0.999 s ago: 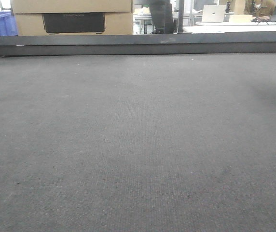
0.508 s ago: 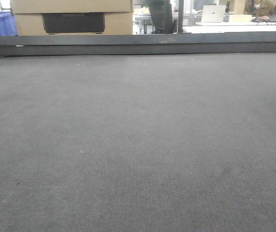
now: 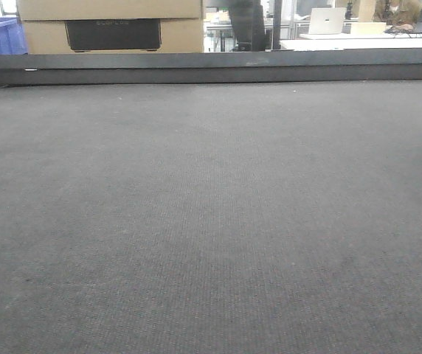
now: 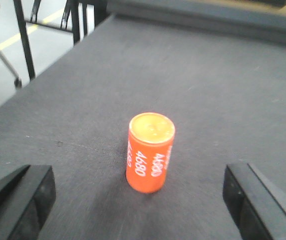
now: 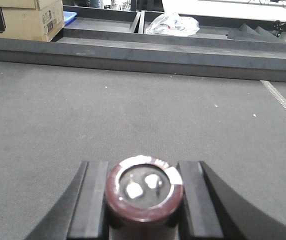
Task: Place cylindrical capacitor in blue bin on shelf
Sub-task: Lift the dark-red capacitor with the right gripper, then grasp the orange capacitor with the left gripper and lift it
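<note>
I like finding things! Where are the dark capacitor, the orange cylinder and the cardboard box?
cylindrical capacitor (image 5: 144, 187): right wrist view, on its flat top.
orange cylinder (image 4: 149, 155): left wrist view, on its printed side.
cardboard box (image 3: 181, 35): front-facing view, on its front face.

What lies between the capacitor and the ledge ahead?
Bare dark grey mat, from the brown-black cylindrical capacitor to the long dark ledge; right wrist view.

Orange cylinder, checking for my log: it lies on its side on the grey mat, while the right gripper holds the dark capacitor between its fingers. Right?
No. The orange cylinder stands upright on the grey mat, as the left wrist view shows. The right gripper does hold the cylindrical capacitor between its fingers.
</note>
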Robot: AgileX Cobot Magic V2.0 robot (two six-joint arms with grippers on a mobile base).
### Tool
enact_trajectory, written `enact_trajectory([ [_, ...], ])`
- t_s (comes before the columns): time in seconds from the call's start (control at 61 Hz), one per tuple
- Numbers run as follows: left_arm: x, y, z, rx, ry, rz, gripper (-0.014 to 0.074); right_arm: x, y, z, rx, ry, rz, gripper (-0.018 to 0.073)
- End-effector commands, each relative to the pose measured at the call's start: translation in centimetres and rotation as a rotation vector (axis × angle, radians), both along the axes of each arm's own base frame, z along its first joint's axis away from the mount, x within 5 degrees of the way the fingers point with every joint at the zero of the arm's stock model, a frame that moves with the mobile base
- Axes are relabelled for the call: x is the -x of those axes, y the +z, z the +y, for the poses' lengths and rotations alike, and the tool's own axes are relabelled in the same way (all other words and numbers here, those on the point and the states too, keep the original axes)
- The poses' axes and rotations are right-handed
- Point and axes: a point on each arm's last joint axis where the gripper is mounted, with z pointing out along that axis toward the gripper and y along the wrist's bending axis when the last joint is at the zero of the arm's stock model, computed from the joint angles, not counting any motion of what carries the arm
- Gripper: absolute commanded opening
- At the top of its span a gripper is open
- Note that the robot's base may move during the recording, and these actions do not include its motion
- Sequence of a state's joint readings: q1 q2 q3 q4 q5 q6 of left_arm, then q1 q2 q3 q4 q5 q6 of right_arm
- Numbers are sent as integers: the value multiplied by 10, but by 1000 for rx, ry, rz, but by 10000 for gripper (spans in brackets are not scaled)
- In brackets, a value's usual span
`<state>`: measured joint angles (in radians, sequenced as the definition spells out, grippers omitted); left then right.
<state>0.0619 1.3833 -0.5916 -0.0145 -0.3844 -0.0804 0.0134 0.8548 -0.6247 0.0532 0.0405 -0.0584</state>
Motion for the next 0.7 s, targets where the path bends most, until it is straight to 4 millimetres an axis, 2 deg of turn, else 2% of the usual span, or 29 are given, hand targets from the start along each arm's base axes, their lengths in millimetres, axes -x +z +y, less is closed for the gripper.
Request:
enact_trajectory([
  [0.0, -26, -8, 2, 1, 2, 3, 580, 1, 2, 0, 7, 1, -20, -160],
  [0.131, -55, -25, 4, 4, 2, 47, 580, 1, 2, 0, 7, 1, -20, -160],
  [0.262, -74, -43, 5, 6, 2, 87, 580, 1, 0, 0, 7, 1, -17, -160],
  [0.508, -97, -67, 7, 3, 3, 59, 580, 1, 0, 0, 7, 1, -23, -160],
  [0.688, -105, -80, 7, -2, 4, -10, 580, 1, 0, 0, 7, 1, -23, -160],
])
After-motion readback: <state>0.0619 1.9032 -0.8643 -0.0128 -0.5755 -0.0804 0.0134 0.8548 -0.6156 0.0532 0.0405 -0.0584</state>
